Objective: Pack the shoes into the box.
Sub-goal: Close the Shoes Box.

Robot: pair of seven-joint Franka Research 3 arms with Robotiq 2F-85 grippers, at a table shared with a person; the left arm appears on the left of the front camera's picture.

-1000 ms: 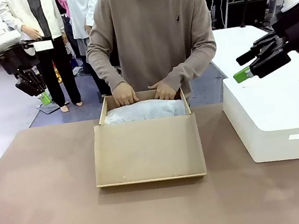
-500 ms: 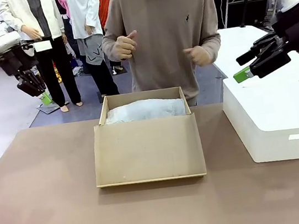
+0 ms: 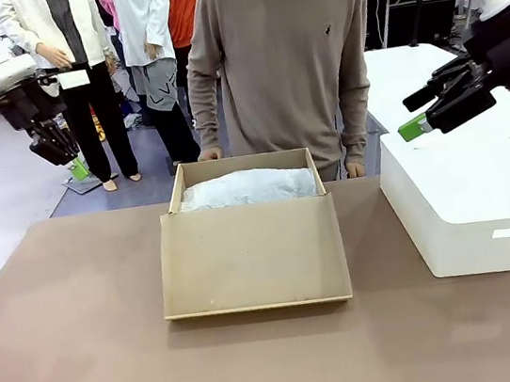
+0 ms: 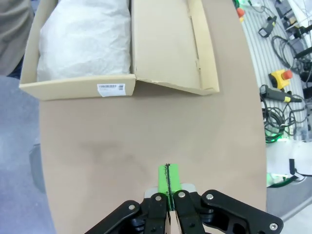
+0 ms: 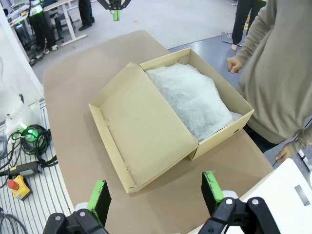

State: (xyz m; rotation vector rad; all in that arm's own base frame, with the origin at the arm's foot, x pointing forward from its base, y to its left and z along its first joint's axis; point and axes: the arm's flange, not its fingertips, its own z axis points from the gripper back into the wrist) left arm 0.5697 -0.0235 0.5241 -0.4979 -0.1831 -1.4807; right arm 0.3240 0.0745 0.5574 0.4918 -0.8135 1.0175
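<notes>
Box set at bench middle, lid laid flat toward robot for access. Tissue paper mounded inside; shoes beneath cannot be confirmed. Left tool pressed shut, right tool spread wide, both held aloft, clear of box.

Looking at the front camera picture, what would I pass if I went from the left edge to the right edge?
left gripper → box → white block
</notes>
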